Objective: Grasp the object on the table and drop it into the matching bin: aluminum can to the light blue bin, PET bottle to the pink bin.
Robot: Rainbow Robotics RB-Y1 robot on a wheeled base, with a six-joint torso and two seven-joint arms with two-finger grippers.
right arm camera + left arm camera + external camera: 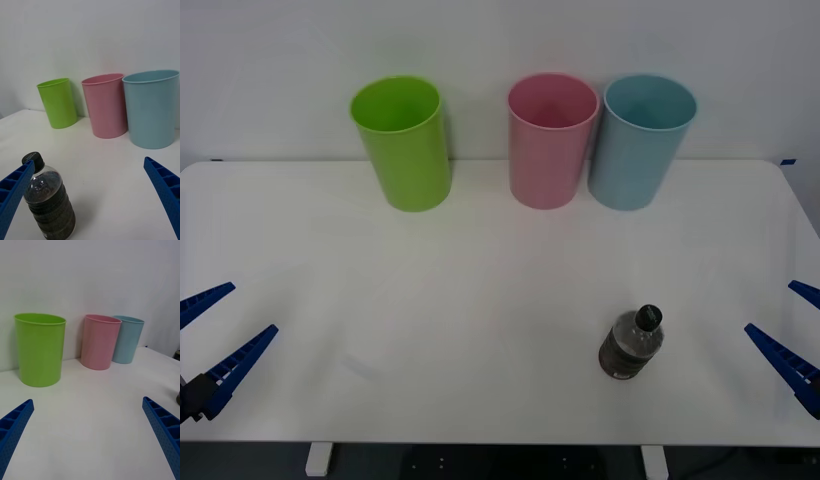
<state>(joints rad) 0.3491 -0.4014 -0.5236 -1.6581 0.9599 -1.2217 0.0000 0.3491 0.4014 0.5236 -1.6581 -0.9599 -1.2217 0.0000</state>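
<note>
The PET bottle (631,343) was stood upright on the desk (480,300), well to the left of the right gripper (15,195). Both grippers, left (215,335) and right (802,335), were spread wide, holding nothing.

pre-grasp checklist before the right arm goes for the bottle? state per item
1. PET bottle upright, cap on, standing on the table: ok.
2. Right gripper open, at the table's right edge, nearest the bottle: ok.
3. Left gripper open, at the left edge, out of the way: ok.
4. Pink bin upright at the back, mouth open: ok.
5. Light blue bin sits right next to pink; touching or apart: cannot tell.
6. Path from bottle to pink bin, bare tabletop: ok.
</note>
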